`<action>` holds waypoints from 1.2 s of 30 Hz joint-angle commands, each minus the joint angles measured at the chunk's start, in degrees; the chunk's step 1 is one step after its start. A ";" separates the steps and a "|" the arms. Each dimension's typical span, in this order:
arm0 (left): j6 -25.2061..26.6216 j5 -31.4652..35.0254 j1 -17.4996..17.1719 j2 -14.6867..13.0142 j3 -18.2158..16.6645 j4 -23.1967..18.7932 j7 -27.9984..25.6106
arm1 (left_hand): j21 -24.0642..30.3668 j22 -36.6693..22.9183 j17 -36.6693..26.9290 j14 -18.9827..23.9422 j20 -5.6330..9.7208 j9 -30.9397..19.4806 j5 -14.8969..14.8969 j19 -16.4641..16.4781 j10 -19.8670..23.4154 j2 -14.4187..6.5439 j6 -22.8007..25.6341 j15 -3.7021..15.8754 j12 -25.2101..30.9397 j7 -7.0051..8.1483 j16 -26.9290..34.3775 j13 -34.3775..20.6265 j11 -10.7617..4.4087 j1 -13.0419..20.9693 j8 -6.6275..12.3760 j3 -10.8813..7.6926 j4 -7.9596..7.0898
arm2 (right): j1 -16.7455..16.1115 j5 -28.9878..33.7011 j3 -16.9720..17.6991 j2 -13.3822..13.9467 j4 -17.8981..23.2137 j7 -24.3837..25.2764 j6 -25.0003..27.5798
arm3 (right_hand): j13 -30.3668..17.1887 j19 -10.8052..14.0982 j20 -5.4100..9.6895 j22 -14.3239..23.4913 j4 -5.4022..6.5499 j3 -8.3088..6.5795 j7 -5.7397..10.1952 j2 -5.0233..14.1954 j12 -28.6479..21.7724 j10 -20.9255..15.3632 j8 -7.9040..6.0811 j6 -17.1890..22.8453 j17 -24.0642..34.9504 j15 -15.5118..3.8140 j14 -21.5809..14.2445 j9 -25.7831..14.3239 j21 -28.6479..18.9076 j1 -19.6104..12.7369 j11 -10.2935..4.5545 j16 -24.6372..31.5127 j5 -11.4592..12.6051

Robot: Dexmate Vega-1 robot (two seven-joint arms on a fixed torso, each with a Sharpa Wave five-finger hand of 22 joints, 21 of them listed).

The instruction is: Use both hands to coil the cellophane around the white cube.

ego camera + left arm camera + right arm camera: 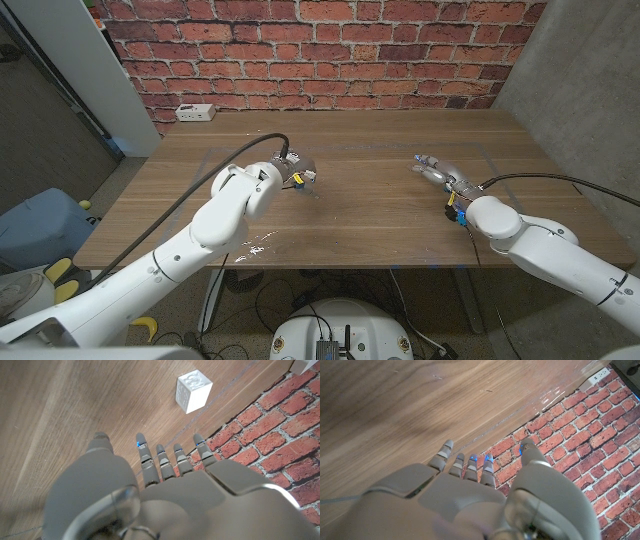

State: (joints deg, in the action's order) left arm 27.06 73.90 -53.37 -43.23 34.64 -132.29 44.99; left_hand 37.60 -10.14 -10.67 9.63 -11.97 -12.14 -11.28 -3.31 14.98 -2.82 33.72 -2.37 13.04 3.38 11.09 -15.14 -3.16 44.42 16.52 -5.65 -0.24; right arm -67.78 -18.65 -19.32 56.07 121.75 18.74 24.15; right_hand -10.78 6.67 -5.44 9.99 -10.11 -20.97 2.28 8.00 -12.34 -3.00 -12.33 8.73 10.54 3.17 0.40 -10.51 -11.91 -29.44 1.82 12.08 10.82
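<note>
white cube [194,391] sits bare on wooden table [370,215] ahead of left hand [150,490], near far edge by brick wall [330,50] — no cellophane seen on it, sheet not clearly made out. left hand's fingers [161,460] spread, holding nothing; right hand [470,495] likewise, well apart — coiling judged not yet begun.
</note>
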 commanded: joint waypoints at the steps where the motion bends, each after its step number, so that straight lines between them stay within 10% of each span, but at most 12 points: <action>1: 2.15 -0.30 -4.48 0.67 -2.29 -2.42 -1.43 | -0.31 -0.14 0.08 0.21 0.00 -0.21 -0.25 0.00 0.96 -0.01 1.76 0.23 0.37 -0.27 0.12 0.02 0.29 -0.67 0.49 0.25 0.13 | 5.12 6.11 -6.29 2.60 5.05 -1.76 11.58 | -0.31 0.81 -0.13 0.22 0.12 -0.43 -0.25 -0.65 -0.16 -0.44 -0.60 1.48 0.07 -0.45 -0.12 -0.11 -0.62 -0.87 -0.43 0.05 -0.26; 11: 4.94 -1.57 -6.52 1.48 -3.77 -3.03 -0.57 | 1.51 -0.52 -0.49 14.04 3.21 -0.27 0.16 11.51 11.58 -1.66 6.76 5.92 4.18 -3.61 4.39 -0.04 0.82 -3.60 0.98 0.18 -0.21 | 10.15 12.96 -12.97 1.92 7.42 -3.31 18.80 | -0.46 2.63 0.41 0.23 0.34 0.24 -0.54 -2.61 -0.44 -2.37 -0.56 3.66 0.24 -3.09 -2.50 -0.24 -0.83 -2.17 -0.51 0.58 -0.44; 21: 7.77 -4.23 -8.47 1.24 -4.91 -3.51 -2.21 | 2.24 -0.66 -1.50 22.97 4.33 -0.59 0.46 16.41 20.40 -2.43 14.46 7.73 7.18 -5.23 7.39 -1.18 0.64 -4.92 3.81 -0.23 0.02 | 14.97 19.72 -19.57 -0.21 7.54 -5.26 24.76 | -0.78 -0.03 0.77 0.32 0.81 1.19 -0.61 -3.85 0.83 0.53 -0.36 5.16 0.74 -1.58 1.93 -0.43 0.42 -2.99 -0.97 -0.91 -0.08; 36: 10.59 -7.88 -9.89 -0.34 -5.27 -4.17 -6.38 | 6.30 -1.36 -9.06 42.56 6.65 -5.89 0.62 28.42 39.95 -4.10 29.88 8.60 16.61 -9.31 18.60 -7.21 1.17 -4.07 15.10 -2.38 3.20 | 18.88 29.41 -27.18 -2.89 6.51 -7.57 27.90 | -0.87 -1.08 0.31 0.32 -0.03 2.18 -0.08 -7.46 0.67 0.90 -3.06 13.12 0.82 -2.08 2.67 -0.99 0.58 -6.98 -1.43 -0.56 1.31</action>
State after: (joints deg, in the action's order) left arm 35.44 68.46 -62.45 -42.66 29.51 -136.00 40.28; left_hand 43.16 -11.27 -18.03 50.08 -5.40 -16.88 -10.79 23.51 52.56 -6.68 61.69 6.04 28.39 -5.74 27.66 -21.11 -1.96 39.98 29.83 -7.88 2.33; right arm -51.52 4.01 -41.29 55.14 128.80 12.40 49.12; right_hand -11.34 5.82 -5.02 9.99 -10.05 -19.10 2.35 1.45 -11.44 -1.51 -14.59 20.09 11.08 1.32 2.90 -11.12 -11.44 -35.37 0.41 11.40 11.50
